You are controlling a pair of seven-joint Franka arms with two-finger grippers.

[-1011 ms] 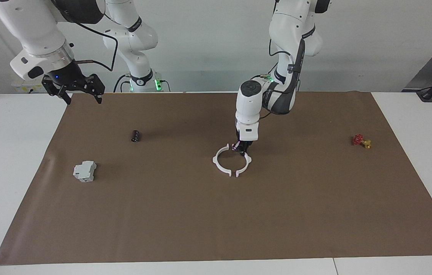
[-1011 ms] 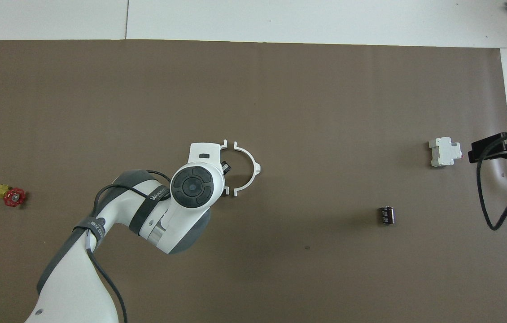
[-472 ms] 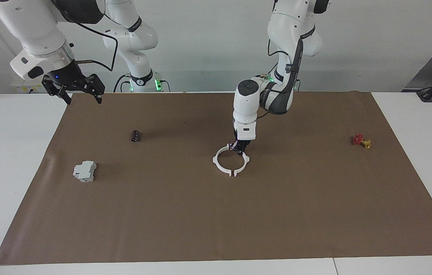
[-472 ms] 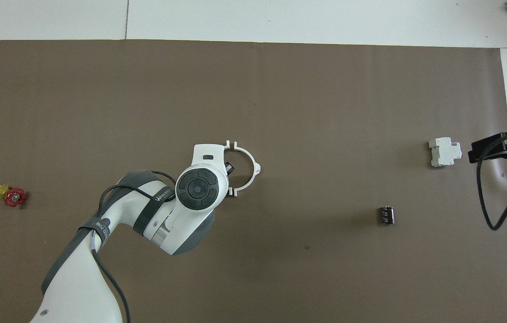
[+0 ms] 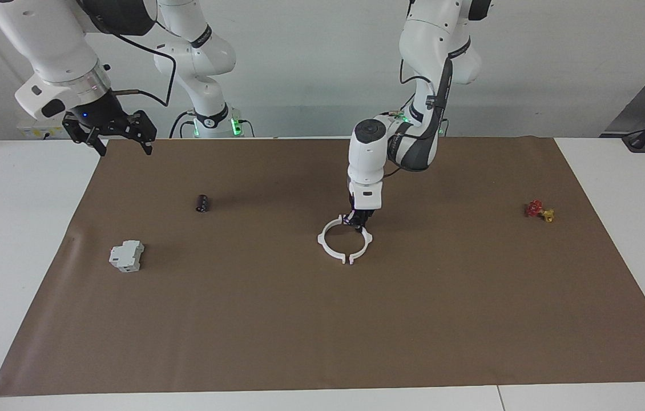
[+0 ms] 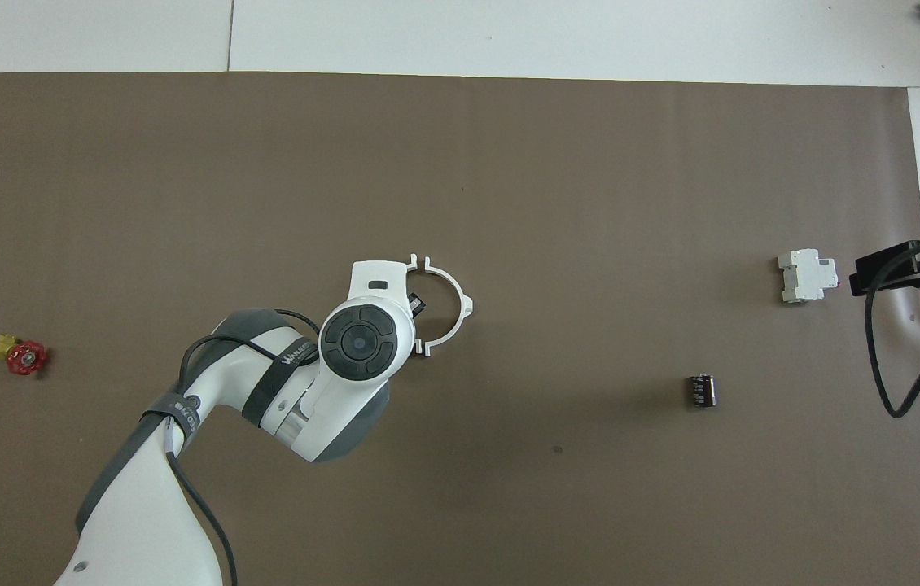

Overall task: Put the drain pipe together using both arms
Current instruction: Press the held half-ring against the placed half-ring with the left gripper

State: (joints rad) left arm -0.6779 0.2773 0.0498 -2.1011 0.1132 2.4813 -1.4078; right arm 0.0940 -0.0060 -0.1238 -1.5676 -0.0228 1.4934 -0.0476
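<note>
Overall, the facing view shows a brown mat (image 5: 322,319) spread on the white tabletop (image 5: 20,228), with both arms rising at its robot-side edge. Reading across that view from its left: the right arm (image 5: 54,51) waits raised above the mat's corner at its own end of the tabletop, and the right tool (image 5: 123,145) hangs there with its fingers spread wide and nothing between them. Below it on the mat lie a grey-white box (image 5: 127,256) and, nearer to the robots, a small black cylinder (image 5: 202,203); the two are well apart from each other. Near the mat's middle lies the drain pipe (image 5: 345,240), two white half-ring arcs set end to end so that they form a nearly closed ring, with a narrow gap showing at the joint farther from the robots. The left arm (image 5: 414,142) bends down over the ring, and the left tool (image 5: 359,221) stands at the ring's robot-side rim with its fingertips brought together; whether they pinch the plastic or only press against it cannot be told. Toward the left arm's end of the tabletop, well apart from the ring, rests a small red-and-yellow valve (image 5: 539,210). In the overhead view the left arm's wrist covers the half-ring toward its own end, leaving the other arc (image 6: 448,305) and the black fingertip (image 6: 417,305) inside the ring visible.
</note>
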